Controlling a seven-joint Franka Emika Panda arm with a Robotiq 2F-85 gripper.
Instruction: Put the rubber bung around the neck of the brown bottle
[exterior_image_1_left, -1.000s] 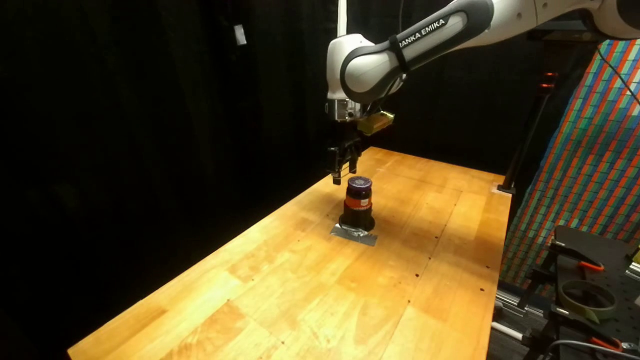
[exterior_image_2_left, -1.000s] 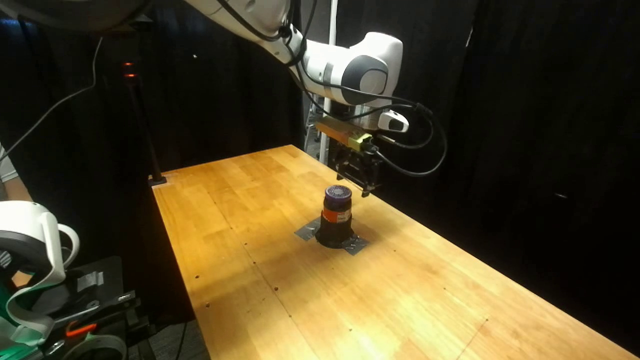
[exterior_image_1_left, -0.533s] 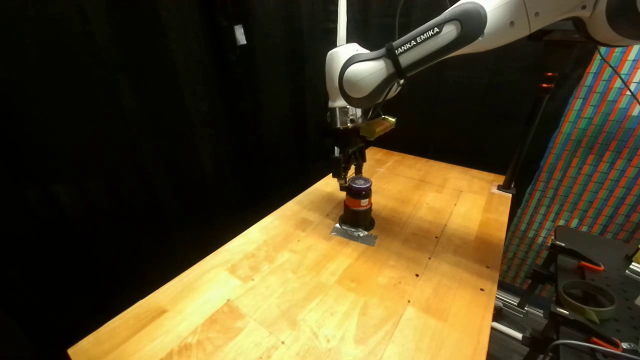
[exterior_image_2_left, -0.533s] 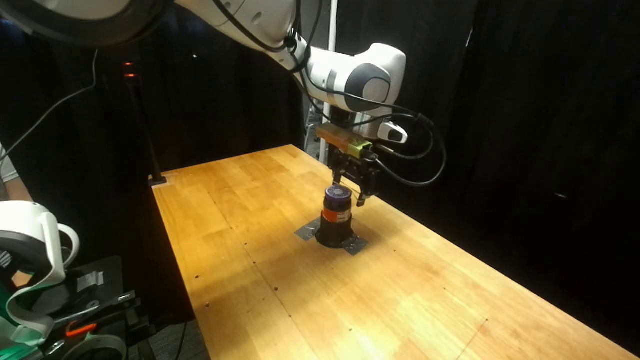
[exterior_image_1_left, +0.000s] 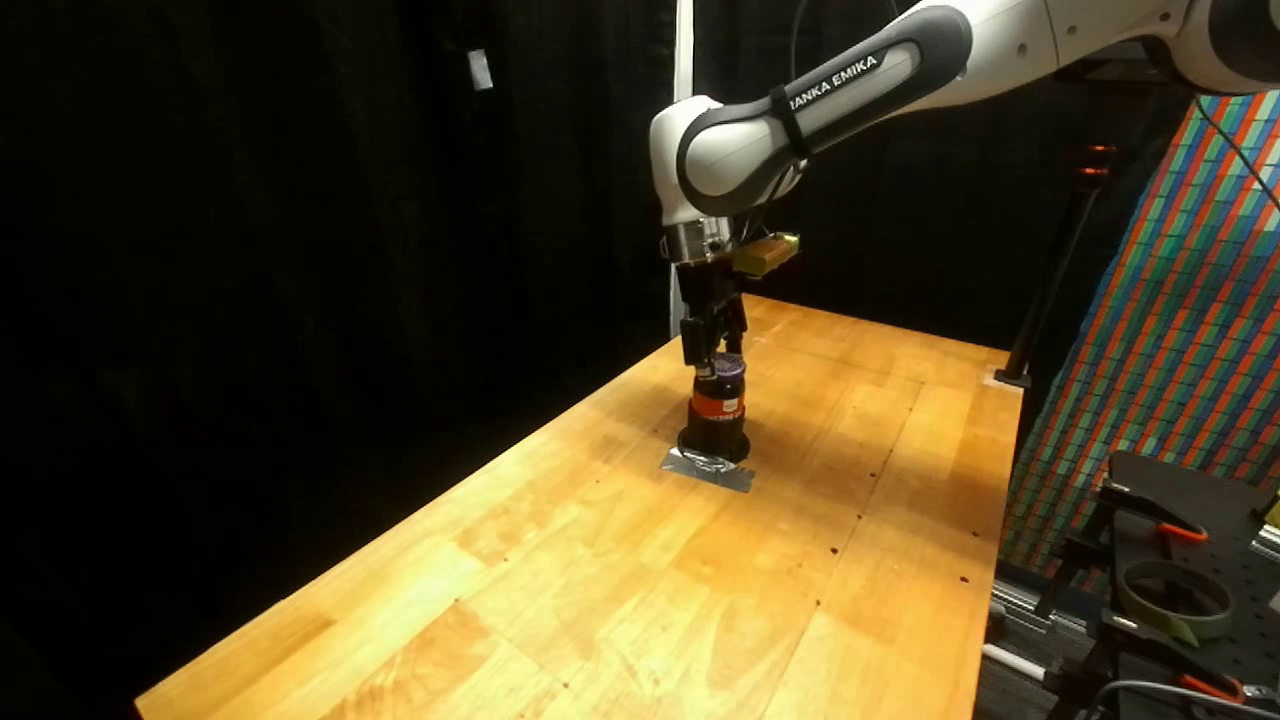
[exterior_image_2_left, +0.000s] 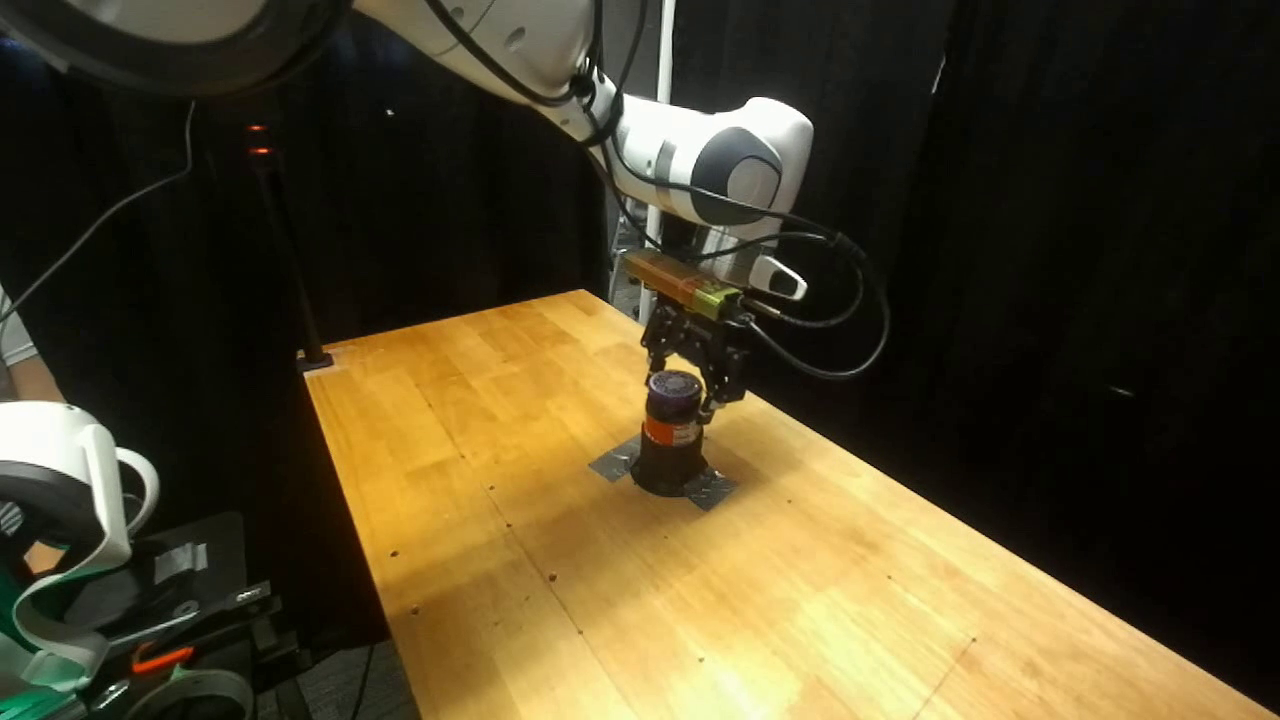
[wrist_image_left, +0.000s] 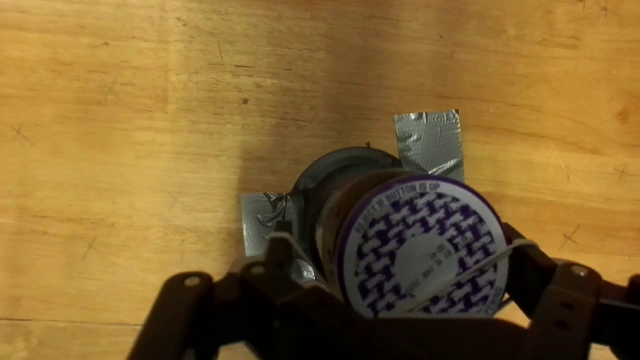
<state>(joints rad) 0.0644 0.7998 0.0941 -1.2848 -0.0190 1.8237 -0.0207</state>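
Observation:
The brown bottle (exterior_image_1_left: 719, 406) stands upright in both exterior views (exterior_image_2_left: 671, 431), with an orange-red band and a purple-rimmed lid. In the wrist view its patterned lid (wrist_image_left: 425, 250) lies between my fingers. My gripper (wrist_image_left: 400, 247) is open, with one finger on either side of the lid. It also shows in both exterior views, just above and around the bottle's top (exterior_image_1_left: 720, 361) (exterior_image_2_left: 682, 399). A thin pale rubber band (wrist_image_left: 462, 275) is looped around both fingers and stretches across the lid. No bung-like plug shows. The near part of the lid is hidden by the gripper.
The bottle sits in a black round base (exterior_image_1_left: 714, 441) fixed to the wooden table (exterior_image_1_left: 620, 590) with grey tape (wrist_image_left: 432, 142). The table's edge drops off beside the arm. A dark cart (exterior_image_1_left: 1190, 490) with a tape roll (exterior_image_1_left: 1175, 590) stands beside the table.
My gripper has moved down and sideways to the bottle. Its fingers went from above and beside the lid to either side of it. The bottle has not moved.

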